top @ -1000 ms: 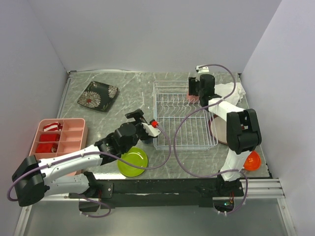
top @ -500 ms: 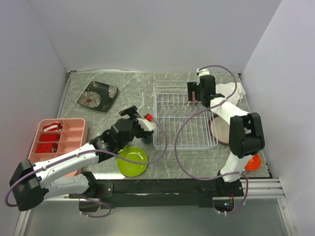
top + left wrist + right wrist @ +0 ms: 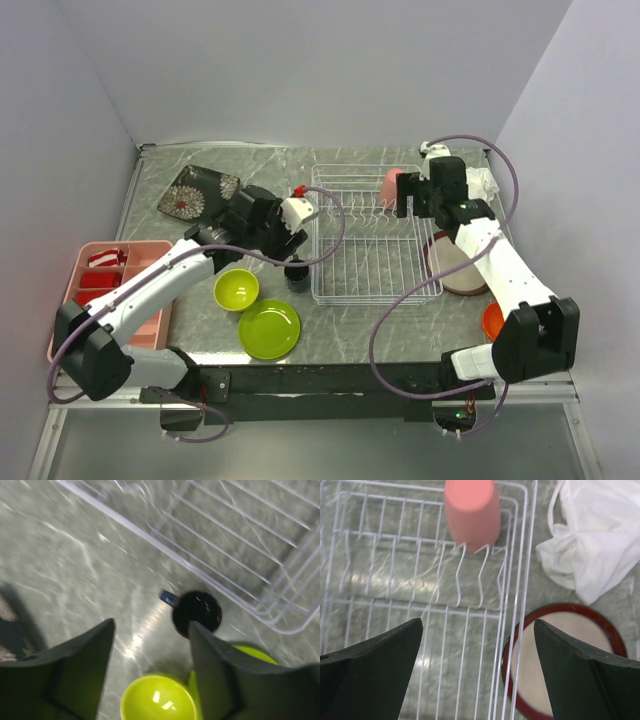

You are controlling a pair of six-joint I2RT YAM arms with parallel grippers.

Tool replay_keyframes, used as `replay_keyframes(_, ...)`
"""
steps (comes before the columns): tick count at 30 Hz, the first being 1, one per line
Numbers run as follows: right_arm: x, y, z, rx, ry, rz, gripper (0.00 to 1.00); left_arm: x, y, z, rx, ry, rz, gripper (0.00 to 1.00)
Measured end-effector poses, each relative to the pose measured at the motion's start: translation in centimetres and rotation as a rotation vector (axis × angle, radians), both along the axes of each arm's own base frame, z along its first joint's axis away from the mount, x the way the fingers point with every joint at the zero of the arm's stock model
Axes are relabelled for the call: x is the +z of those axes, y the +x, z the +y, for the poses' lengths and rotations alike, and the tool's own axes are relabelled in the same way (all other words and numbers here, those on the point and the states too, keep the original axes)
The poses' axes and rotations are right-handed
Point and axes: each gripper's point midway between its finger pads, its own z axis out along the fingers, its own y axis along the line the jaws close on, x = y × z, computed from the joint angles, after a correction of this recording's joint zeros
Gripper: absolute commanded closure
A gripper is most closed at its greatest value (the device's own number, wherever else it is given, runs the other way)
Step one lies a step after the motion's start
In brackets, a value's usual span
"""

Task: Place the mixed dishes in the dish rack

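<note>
Dish rack (image 3: 370, 300): white wire, mid-table.
Salmon cup (image 3: 472, 512): in the rack, in its far right corner, against the prongs.
Right gripper (image 3: 478, 625): above that end of the rack, fingers spread wide, nothing in them.
Dark navy cup (image 3: 197, 612): upright on the table, just outside the rack's near left corner.
Left gripper (image 3: 151, 625): over the navy cup, fingers apart, empty.
Lime green bowl (image 3: 157, 700), lime green plate (image 3: 269, 328): on the table near the navy cup.
Brown round plate (image 3: 565, 655): just beside the rack's right side.
</note>
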Motion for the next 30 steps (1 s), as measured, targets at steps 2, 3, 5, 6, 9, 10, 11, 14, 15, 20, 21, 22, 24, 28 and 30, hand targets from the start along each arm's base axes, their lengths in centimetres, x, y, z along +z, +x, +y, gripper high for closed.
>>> replay_keyframes(2, 0.4, -1.3, 0.3, 0.01, 0.031, 0.013, 0.0, -2.0, -0.8, 0.4, 0.01, 0.002, 0.089, 0.47)
replay_keyframes(3, 0.7, -1.9, 0.5, 0.015, 0.049, 0.015, 0.0, -2.8, -1.1, 0.7, 0.02, -0.002, 0.133, 0.48)
replay_keyframes(5, 1.6, -2.8, 1.2, 0.039, 0.089, 0.012, 0.0, -3.9, -1.3, 1.2, 0.046, -0.015, 0.203, 0.46)
replay_keyframes(6, 2.0, -3.2, 1.4, 0.05, 0.105, 0.006, 0.0, -4.2, -1.3, 1.2, 0.059, -0.029, 0.231, 0.45)
replay_keyframes(9, 3.9, -4.4, 2.1, 0.082, 0.152, -0.031, 0.02, -5.0, -1.4, 1.2, 0.091, -0.067, 0.305, 0.45)
replay_keyframes(10, 4.5, -4.8, 2.3, 0.091, 0.166, -0.045, 0.04, -5.3, -1.5, 0.9, 0.098, -0.081, 0.333, 0.46)
replay_keyframes(11, 4.9, -5.0, 2.4, 0.098, 0.178, -0.056, 0.04, -5.6, -1.7, 0.7, 0.1, -0.089, 0.355, 0.46)
replay_keyframes(14, 5.2, -5.6, 2.9, 0.117, 0.203, -0.064, 0.06, -6.4, -2.1, 0.2, 0.121, -0.11, 0.421, 0.47)
replay_keyframes(15, 5.1, -5.8, 3.0, 0.123, 0.208, -0.059, 0.06, -6.7, -2.2, 0.1, 0.132, -0.117, 0.445, 0.47)
replay_keyframes(20, 3.7, -6.5, 3.2, 0.132, 0.219, -0.019, 0.06, -8.7, -2.8, 0.2, 0.203, -0.129, 0.541, 0.49)
replay_keyframes(21, 3.5, -6.6, 3.2, 0.132, 0.22, -0.014, 0.06, -9.1, -2.8, 0.3, 0.217, -0.126, 0.556, 0.49)
replay_keyframes(22, 3.4, -6.7, 3.3, 0.133, 0.221, -0.012, 0.06, -9.6, -2.7, 0.4, 0.228, -0.122, 0.568, 0.5)
replay_keyframes(24, 3.3, -7.0, 3.3, 0.132, 0.226, -0.01, 0.06, -10.3, -2.5, 0.5, 0.251, -0.111, 0.585, 0.51)
replay_keyframes(28, 3.6, -7.3, 3.3, 0.135, 0.234, -0.02, 0.06, -11.9, -1.9, 0.7, 0.279, -0.085, 0.619, 0.59)
replay_keyframes(30, 3.7, -7.3, 3.3, 0.137, 0.236, -0.021, 0.06, -12.5, -1.7, 0.8, 0.289, -0.073, 0.632, 0.68)
